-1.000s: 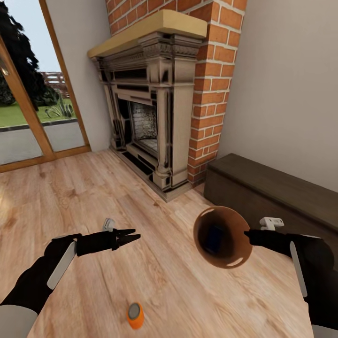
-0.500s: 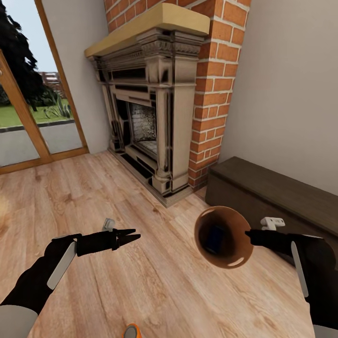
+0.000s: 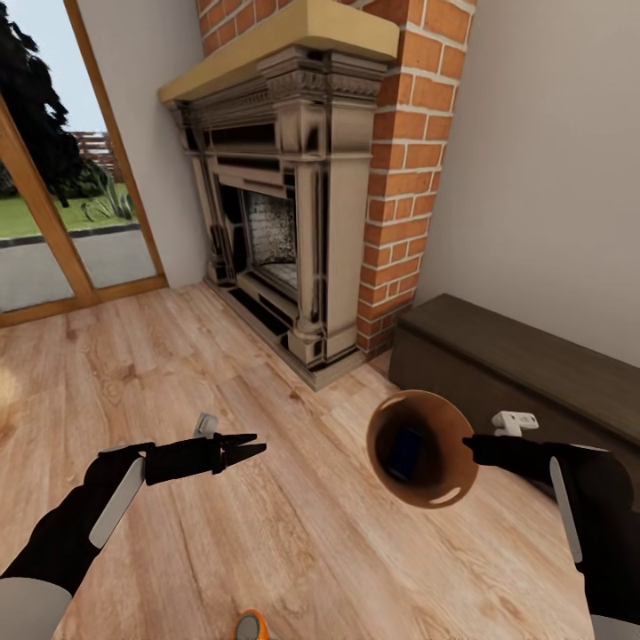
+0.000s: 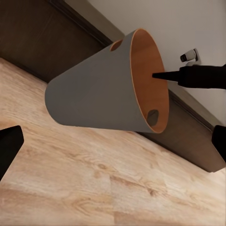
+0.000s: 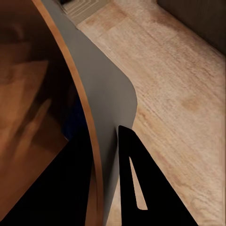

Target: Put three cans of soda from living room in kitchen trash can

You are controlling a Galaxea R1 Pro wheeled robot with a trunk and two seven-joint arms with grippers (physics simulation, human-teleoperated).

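My right gripper point(image 3: 468, 442) is shut on the rim of the brown trash can point(image 3: 418, 449), holding it tilted above the plank floor with its mouth towards the head camera. A blue soda can point(image 3: 409, 452) lies inside it. In the left wrist view the trash can point(image 4: 94, 94) hangs on its side, a right finger point(image 4: 165, 75) reaching over its rim. The right wrist view has the rim point(image 5: 80, 108) pinched next to a dark finger point(image 5: 141, 188). An orange soda can point(image 3: 251, 627) stands on the floor at the picture's bottom edge. My left gripper point(image 3: 258, 444) hovers open and empty, left of the bin.
A brick fireplace point(image 3: 284, 196) with a pale mantel stands ahead. A long low dark bench point(image 3: 533, 364) runs along the right wall, close behind the right arm. A glass door point(image 3: 53, 222) with a wood frame is at the left. Plank floor point(image 3: 178, 356) spreads between them.
The whole head view has shifted, so the orange can now sits cut off at the bottom edge. Both arms and the held bin keep the same pose.
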